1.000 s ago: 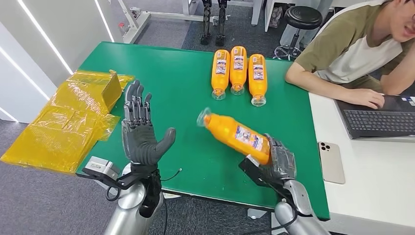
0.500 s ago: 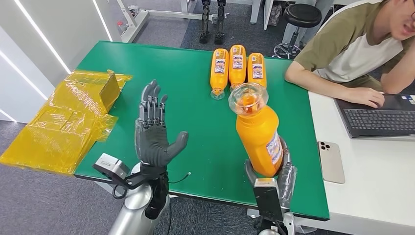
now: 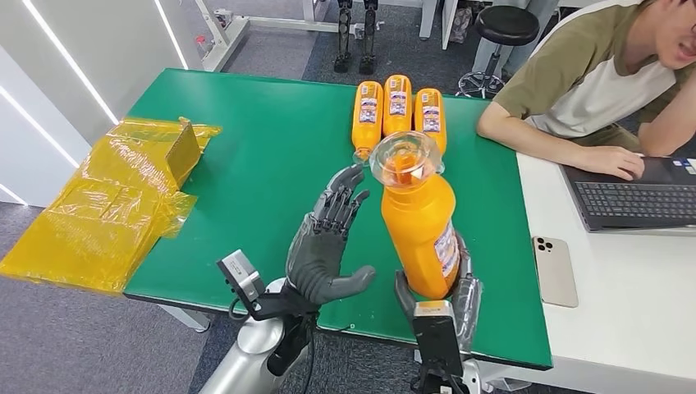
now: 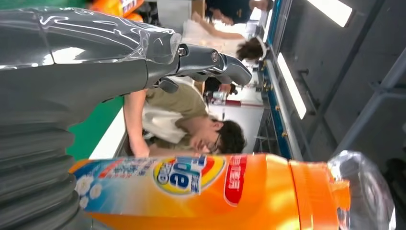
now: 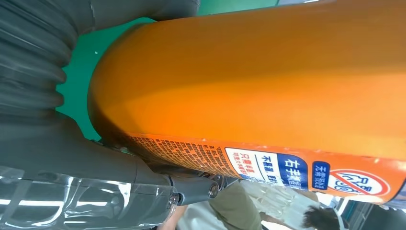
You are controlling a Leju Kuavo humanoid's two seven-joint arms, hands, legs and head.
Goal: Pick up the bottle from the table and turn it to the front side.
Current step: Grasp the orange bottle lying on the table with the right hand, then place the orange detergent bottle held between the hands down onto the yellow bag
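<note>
The right hand [image 3: 435,295] grips the orange detergent bottle [image 3: 418,222] upright, cap toward 12 o'clock. The left hand [image 3: 324,246], fingers spread and empty, waits just beside it at 9 o'clock.

The bottle [image 3: 420,226] is glossy orange plastic with a clear cap [image 3: 405,158]; the table [image 3: 271,148] is matt green; the bag [image 3: 107,205] is shiny crinkled yellow film.

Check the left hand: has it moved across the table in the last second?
Yes. The left hand has swung rightward, away from the yellow plastic wrap, and now sits open beside the held bottle.
</note>
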